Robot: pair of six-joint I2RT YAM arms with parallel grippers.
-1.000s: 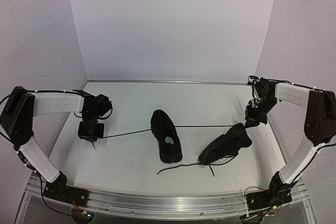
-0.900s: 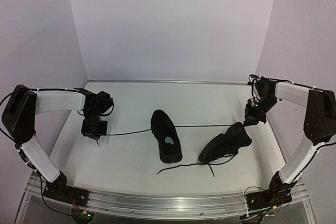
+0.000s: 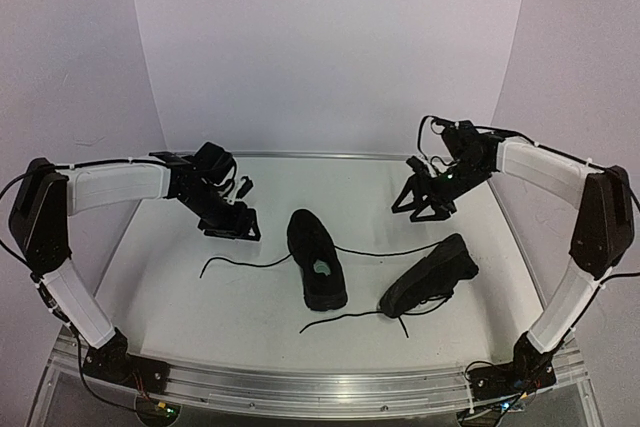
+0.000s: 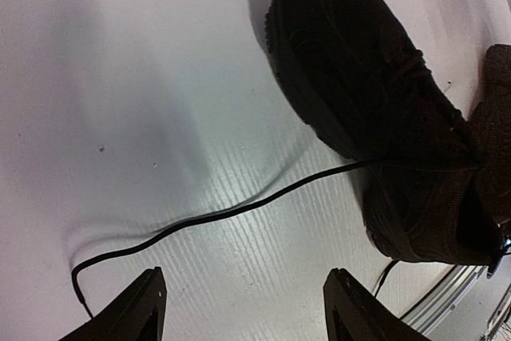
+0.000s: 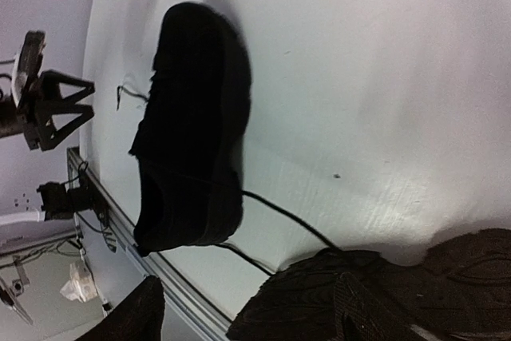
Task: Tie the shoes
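Two black shoes lie mid-table. One shoe (image 3: 317, 259) stands upright, showing a pale insole label (image 3: 322, 269). The other shoe (image 3: 432, 273) lies tipped on its side to the right. A slack lace (image 3: 240, 262) trails left from the upright shoe and another lace (image 3: 390, 250) runs right. My left gripper (image 3: 232, 227) hovers open, left of and behind the upright shoe, holding nothing. In the left wrist view the left gripper (image 4: 247, 313) stands over the lace (image 4: 223, 212), beside the shoe (image 4: 359, 93). My right gripper (image 3: 418, 205) is open above the tipped shoe (image 5: 383, 293), empty.
A third lace (image 3: 340, 320) lies loose near the front, ahead of both shoes. A metal rail (image 3: 320, 387) runs along the table's near edge. White walls close in the back and both sides.
Both grippers have opened and let go of the lace ends. The laces, taut before, now lie slack. Both arms have lifted and swung inward toward the back of the table.
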